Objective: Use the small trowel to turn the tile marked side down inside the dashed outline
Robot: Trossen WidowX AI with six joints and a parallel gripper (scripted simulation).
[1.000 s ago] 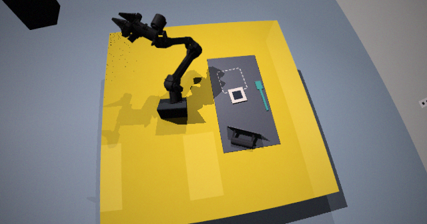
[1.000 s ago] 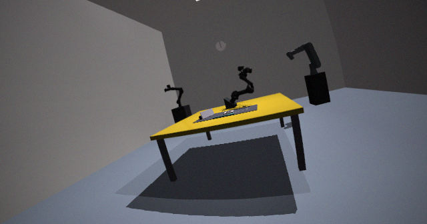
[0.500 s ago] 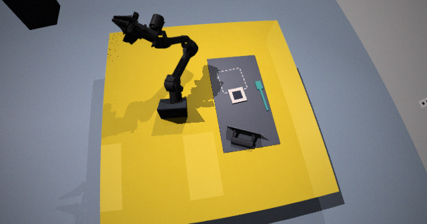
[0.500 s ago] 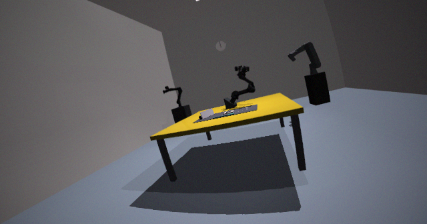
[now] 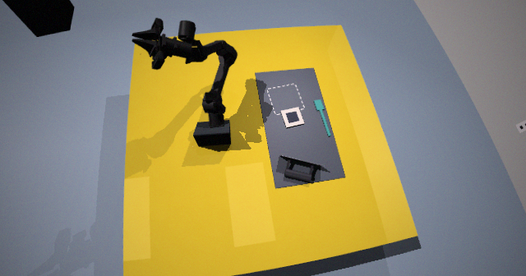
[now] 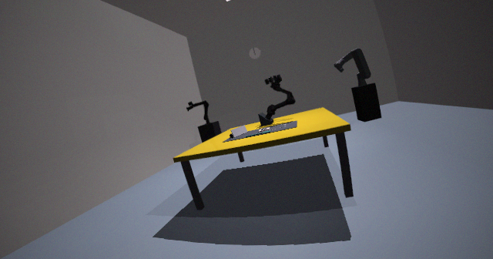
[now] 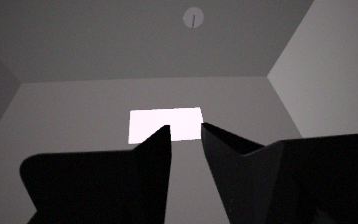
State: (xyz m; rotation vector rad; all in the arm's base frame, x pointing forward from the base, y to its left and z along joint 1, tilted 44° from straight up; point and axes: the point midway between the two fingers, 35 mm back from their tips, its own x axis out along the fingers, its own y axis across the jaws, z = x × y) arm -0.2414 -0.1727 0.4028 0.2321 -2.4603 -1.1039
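The square tile (image 5: 295, 124) (image 6: 264, 129), white with a dark square in its middle, lies flat on the dark mat (image 5: 316, 153). It overlaps the lower edge of the dashed outline (image 5: 281, 85), with most of it outside. The teal trowel (image 5: 325, 120) lies on the mat to the right of the tile in the top view, blade toward the top of the picture. My gripper (image 5: 133, 37) (image 6: 266, 81) (image 7: 185, 130) is partly open and empty, with a narrow gap between its fingertips. It is raised high, far from tile and trowel, over the table's upper left corner in that view.
A black stand with a slanted plate (image 5: 300, 174) (image 6: 239, 131) sits at the mat's lower end. The yellow table (image 5: 197, 210) (image 6: 316, 120) carries the arm's base (image 5: 212, 134) left of the mat. Other arms on black pedestals (image 6: 367, 102) (image 6: 209, 131) stand beyond the table.
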